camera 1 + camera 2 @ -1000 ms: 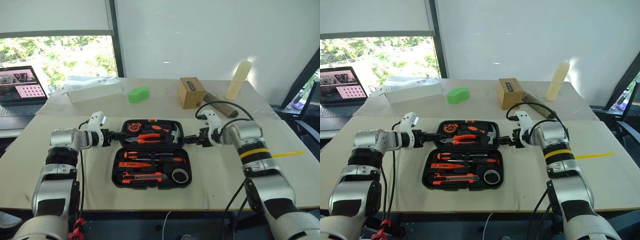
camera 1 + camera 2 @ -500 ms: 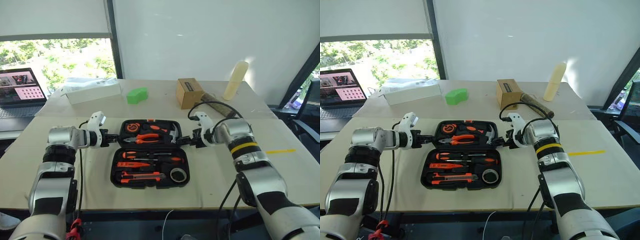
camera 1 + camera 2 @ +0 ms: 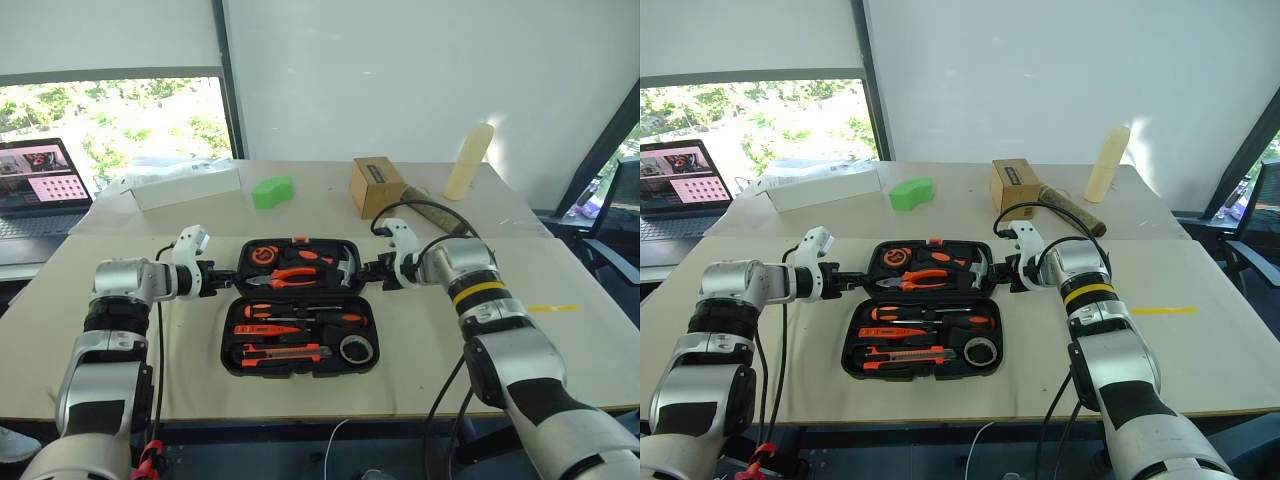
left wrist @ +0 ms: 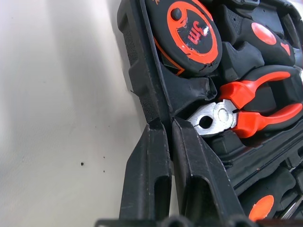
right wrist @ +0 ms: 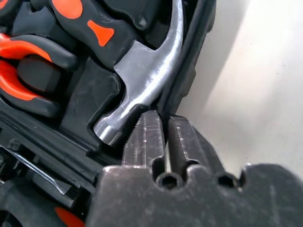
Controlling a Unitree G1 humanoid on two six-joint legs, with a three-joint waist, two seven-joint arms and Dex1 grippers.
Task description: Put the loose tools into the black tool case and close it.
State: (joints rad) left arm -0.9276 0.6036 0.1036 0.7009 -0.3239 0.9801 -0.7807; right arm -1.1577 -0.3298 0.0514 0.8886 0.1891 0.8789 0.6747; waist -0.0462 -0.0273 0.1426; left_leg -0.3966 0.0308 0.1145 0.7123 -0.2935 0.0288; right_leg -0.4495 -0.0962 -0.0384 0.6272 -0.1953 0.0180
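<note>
The black tool case (image 3: 228,345) lies open on the table in front of me. Its near half holds two screwdrivers (image 3: 300,312), a slim orange tool (image 3: 268,329), a utility knife (image 3: 285,352) and a black tape roll (image 3: 357,349). The far half holds pliers (image 4: 246,109), a tape measure (image 4: 189,33) and a hammer (image 5: 147,80). My left gripper (image 3: 228,280) is shut on the far half's left rim (image 4: 142,71). At the opposite side, my right gripper (image 3: 368,272) is pinched shut on the right rim (image 5: 194,56).
Behind the case stand a cardboard box (image 3: 377,186), a green block (image 3: 273,190) and a cream cylinder (image 3: 468,160). A flat white box (image 3: 185,180) and a laptop (image 3: 35,185) sit at the far left. A yellow tape mark (image 3: 552,307) lies at the right.
The left gripper closed on the case's left rim. The right gripper slid left to the right rim and then closed on it. The case has not moved.
</note>
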